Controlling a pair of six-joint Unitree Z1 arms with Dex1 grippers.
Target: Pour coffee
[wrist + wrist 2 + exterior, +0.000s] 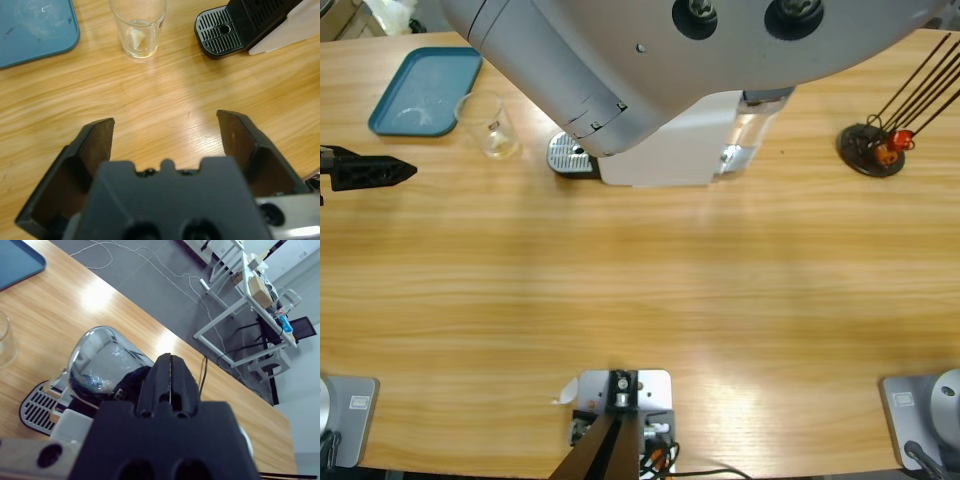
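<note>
Landmark: white coffee machine (670, 150), standing at the far middle of the wooden table (640, 290), half hidden under a large silver arm elbow (650, 50).
Drip tray (222, 34): black, slotted, at the machine's foot.
Glass (138, 26): clear, upright, just beside the drip tray; only a faint residue at the bottom, no tan coffee visible anywhere.
Teal tray (425, 90): beyond the glass, farther from the machine.
Left gripper (165, 131): jaws spread wide, holding nothing, facing the glass, well apart from it.
Right gripper (171, 371): jaws pressed together, empty, poised over the machine's shiny chrome top (102, 357).
Black round stand (871, 148) with rods: well apart, on the machine's other side.
</note>
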